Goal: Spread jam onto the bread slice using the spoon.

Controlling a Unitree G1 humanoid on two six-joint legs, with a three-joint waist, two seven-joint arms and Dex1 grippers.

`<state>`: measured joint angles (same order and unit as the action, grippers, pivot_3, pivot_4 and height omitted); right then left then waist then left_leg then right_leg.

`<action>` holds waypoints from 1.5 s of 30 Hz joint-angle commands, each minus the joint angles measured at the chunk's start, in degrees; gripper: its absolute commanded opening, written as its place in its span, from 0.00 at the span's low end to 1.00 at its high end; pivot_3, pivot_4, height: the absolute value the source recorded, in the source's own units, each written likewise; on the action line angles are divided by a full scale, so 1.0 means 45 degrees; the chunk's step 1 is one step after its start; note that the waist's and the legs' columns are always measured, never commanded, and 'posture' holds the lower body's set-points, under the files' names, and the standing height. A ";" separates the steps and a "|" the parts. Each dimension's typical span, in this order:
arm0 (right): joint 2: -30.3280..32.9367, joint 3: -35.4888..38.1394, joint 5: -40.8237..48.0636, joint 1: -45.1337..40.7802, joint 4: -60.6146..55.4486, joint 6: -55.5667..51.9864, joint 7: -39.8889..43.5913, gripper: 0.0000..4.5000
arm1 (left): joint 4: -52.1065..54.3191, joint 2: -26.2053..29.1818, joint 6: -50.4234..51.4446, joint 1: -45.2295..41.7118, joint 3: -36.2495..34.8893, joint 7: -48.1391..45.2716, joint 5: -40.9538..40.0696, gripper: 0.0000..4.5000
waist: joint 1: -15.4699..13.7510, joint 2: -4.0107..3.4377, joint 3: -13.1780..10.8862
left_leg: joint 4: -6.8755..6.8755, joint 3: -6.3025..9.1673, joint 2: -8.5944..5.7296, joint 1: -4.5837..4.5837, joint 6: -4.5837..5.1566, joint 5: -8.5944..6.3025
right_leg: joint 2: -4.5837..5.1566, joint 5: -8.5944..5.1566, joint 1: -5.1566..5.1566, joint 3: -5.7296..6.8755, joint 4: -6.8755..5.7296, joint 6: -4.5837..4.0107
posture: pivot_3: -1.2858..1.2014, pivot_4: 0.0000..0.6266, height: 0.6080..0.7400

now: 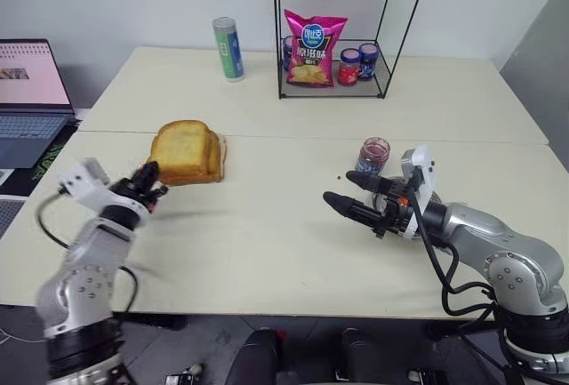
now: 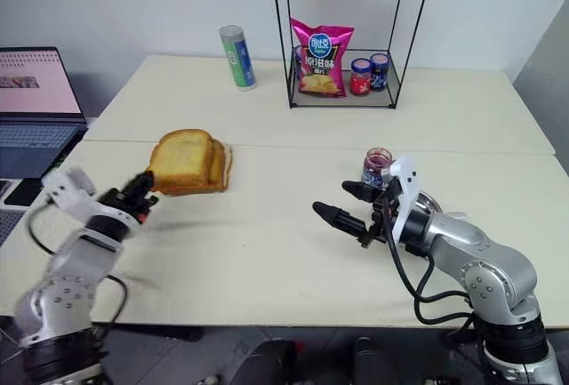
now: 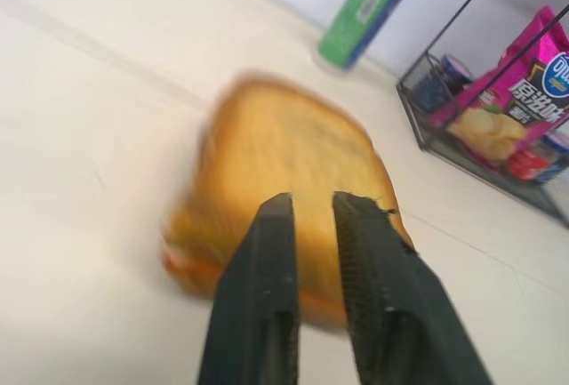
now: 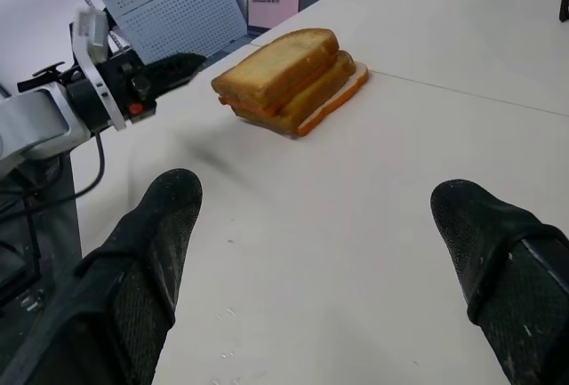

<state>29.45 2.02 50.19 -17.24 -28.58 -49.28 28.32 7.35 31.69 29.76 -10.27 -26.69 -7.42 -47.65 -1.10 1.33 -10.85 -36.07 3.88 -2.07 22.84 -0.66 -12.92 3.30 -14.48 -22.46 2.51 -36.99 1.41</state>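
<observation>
Golden-brown bread slice [image 1: 185, 152] atop stack, left on surface [image 1: 267, 234]; no jam on it. Jam [image 1: 372, 156] in jar, right. Left end effector [image 1: 149, 176] near bread, grip unclear; right end effector [image 1: 348, 191] open, empty. Spreading not begun.

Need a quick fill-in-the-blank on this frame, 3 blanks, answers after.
1. The bread slices lie in a ____ on the table.
2. The right gripper is open and holds ____.
3. The small glass jam jar stands beside the ____ gripper.

Answers: stack; nothing; right
</observation>
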 commanded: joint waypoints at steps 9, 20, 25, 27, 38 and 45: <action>-0.0079 -0.0036 -0.0104 -0.0678 0.0102 0.0161 0.0356 1.00 | -0.2216 0.0690 -0.2168 -0.0600 0.1609 -0.2491 0.3811 0.73 | -0.0040 0.0001 0.0000 | 0.0007 -0.0028 -0.0001 0.0033 0.0002 -0.0001 | 0.0019 0.0018 -0.0054 -0.0023 -0.0004 -0.0012 | 0.52 0.24 1.00; 0.0155 0.0139 0.0011 -0.0521 -0.0133 0.0018 0.0392 1.00 | -0.3506 0.0575 -0.2360 -0.1634 0.1493 -0.3134 0.4553 0.99 | -0.0026 0.0003 -0.0001 | 0.0006 -0.0059 0.0009 0.0038 0.0004 -0.0002 | 0.0015 0.0027 -0.0071 -0.0048 -0.0006 0.0002 | 0.52 0.24 1.00; 0.0195 0.0143 0.0066 -0.0570 -0.0212 -0.0016 0.0321 1.00 | -0.4355 0.0492 -0.1779 -0.2085 0.1786 -0.3604 0.4681 0.99 | -0.0011 0.0004 0.0000 | 0.0002 -0.0061 0.0011 0.0038 0.0004 -0.0002 | 0.0011 0.0035 -0.0074 -0.0045 -0.0016 0.0000 | 0.52 0.24 1.00; 0.0206 0.0164 0.0075 -0.0565 -0.0234 -0.0019 0.0312 1.00 | -0.4539 0.0512 -0.1733 -0.2183 0.1920 -0.3741 0.4877 0.99 | -0.0006 0.0004 0.0000 | -0.0001 -0.0061 0.0011 0.0038 0.0004 -0.0002 | 0.0008 0.0025 -0.0074 -0.0046 -0.0019 0.0026 | 0.52 0.24 1.00; 0.0075 0.0109 0.0080 -0.0480 -0.0433 0.0012 0.0142 1.00 | -0.4651 0.0442 -0.1757 -0.2479 0.1926 -0.4285 0.5095 0.66 | -0.0061 0.0005 0.0001 | -0.0005 -0.0060 0.0010 0.0037 0.0004 -0.0001 | 0.0011 0.0037 -0.0070 -0.0050 -0.0021 0.0020 | 0.52 0.24 1.00; -0.0029 0.0066 0.0013 -0.0441 -0.0417 0.0102 0.0094 1.00 | -0.4689 0.0464 -0.1785 -0.2586 0.1841 -0.4336 0.5237 0.35 | -0.0078 0.0007 0.0002 | -0.0008 -0.0057 0.0004 0.0037 0.0004 -0.0001 | 0.0014 0.0051 -0.0066 -0.0050 -0.0019 0.0006 | 0.52 0.24 1.00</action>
<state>29.36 1.17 49.65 -19.03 -28.05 -49.70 28.64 -14.32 33.64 22.06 -20.89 -18.81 -25.69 -24.39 -1.45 1.36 -10.84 -36.11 3.63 -2.06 23.01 -0.64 -12.92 3.37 -14.26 -22.76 2.29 -37.07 1.44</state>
